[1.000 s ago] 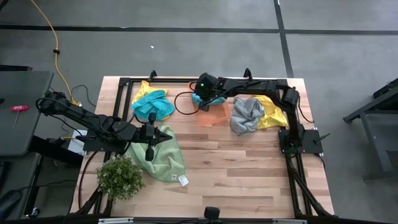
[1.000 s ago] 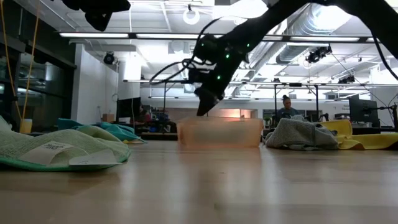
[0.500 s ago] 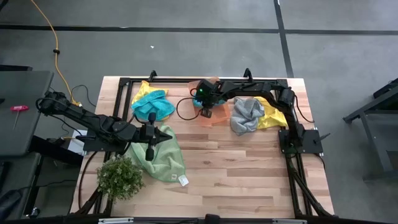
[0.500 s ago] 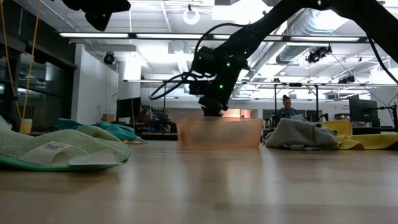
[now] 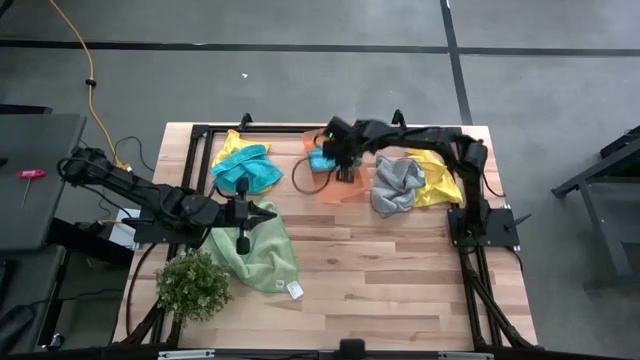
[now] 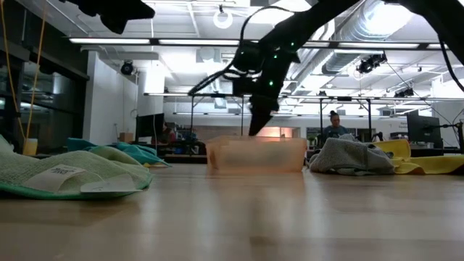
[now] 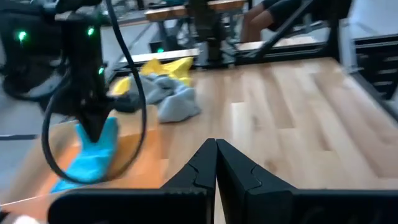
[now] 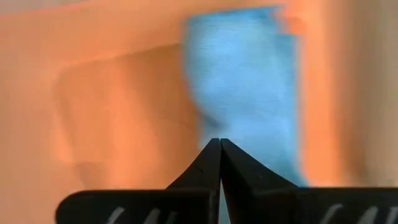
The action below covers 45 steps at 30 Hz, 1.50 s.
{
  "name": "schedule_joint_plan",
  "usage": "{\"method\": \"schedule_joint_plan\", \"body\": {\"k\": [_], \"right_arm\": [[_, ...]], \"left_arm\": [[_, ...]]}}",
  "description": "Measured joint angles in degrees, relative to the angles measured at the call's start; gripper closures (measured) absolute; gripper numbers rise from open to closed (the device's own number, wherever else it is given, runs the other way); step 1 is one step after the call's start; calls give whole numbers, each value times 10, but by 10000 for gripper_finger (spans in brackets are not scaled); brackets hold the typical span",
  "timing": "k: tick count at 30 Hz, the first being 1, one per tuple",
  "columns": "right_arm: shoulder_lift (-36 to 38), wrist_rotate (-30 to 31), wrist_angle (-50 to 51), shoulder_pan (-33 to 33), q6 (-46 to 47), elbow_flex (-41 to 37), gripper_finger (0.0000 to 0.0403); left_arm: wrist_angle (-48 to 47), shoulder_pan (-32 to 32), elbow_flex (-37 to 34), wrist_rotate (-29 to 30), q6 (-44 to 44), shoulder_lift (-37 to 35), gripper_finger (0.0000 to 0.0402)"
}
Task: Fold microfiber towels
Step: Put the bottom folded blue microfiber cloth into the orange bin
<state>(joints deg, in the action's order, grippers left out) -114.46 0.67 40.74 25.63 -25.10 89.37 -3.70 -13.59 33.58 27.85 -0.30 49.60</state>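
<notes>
Since a moment ago my right gripper (image 5: 348, 172) has swung across the orange bin (image 5: 338, 187), fingers pressed together (empty); blue towel (image 8: 245, 87) lies directly ahead.

No writing, brand, number or sign can be read anywhere. The small white tag (image 6: 56, 174) on the light green towel (image 6: 43, 177) near the bench's left edge bears marks too blurred to make out.

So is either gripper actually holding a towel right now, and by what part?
Left gripper holds nothing, shut above the green towel. Right gripper is shut at the blue towel in the orange bin; a pinch cannot be told.
</notes>
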Motion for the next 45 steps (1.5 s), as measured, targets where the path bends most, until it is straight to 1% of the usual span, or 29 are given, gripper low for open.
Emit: {"method": "schedule_joint_plan", "body": {"k": [2,5,7,9,13,15,17,20,24,26,28,30,32,36,38,40,42,45], "right_arm": [[2,-22,33,20,3,10,403],[3,-91,73,44,7,10,403],[-2,-120,92,51,6,0,403],[-14,-124,105,52,6,-9,403],[-34,-146,96,47,6,-14,403],[-47,-143,87,40,8,-15,403],[-53,-142,64,37,18,-15,403],[-51,-142,39,38,27,-14,403],[-52,-142,39,41,34,-4,403],[-52,-142,40,44,34,-1,403],[-52,-142,38,47,38,3,403],[-52,-139,25,53,55,7,403],[-52,-127,13,60,75,10,403],[-52,-127,-15,74,103,15,403],[-52,-127,-21,82,111,15,403],[-52,-129,-22,87,112,15,403],[-52,-131,-19,90,112,15,403],[-52,-153,-8,90,112,15,403]], "left_arm": [[0,8,0,9,0,0,401],[-7,22,0,10,0,0,401],[-14,33,0,9,1,0,401],[-16,44,0,8,1,0,401],[-16,72,0,7,5,5,401],[-14,92,-2,5,5,17,401],[13,124,-15,-8,7,43,401],[76,186,-27,-64,31,110,401],[208,260,-25,-140,89,214,401],[264,289,-21,-194,107,270,401],[287,311,-9,-247,115,322,401],[308,320,8,-274,123,373,401],[317,320,23,-275,134,417,401],[340,314,50,-271,144,484,402],[355,310,59,-258,141,506,402],[372,307,71,-226,140,527,402],[372,306,81,-207,140,538,402],[374,307,90,-200,140,551,402]]}}
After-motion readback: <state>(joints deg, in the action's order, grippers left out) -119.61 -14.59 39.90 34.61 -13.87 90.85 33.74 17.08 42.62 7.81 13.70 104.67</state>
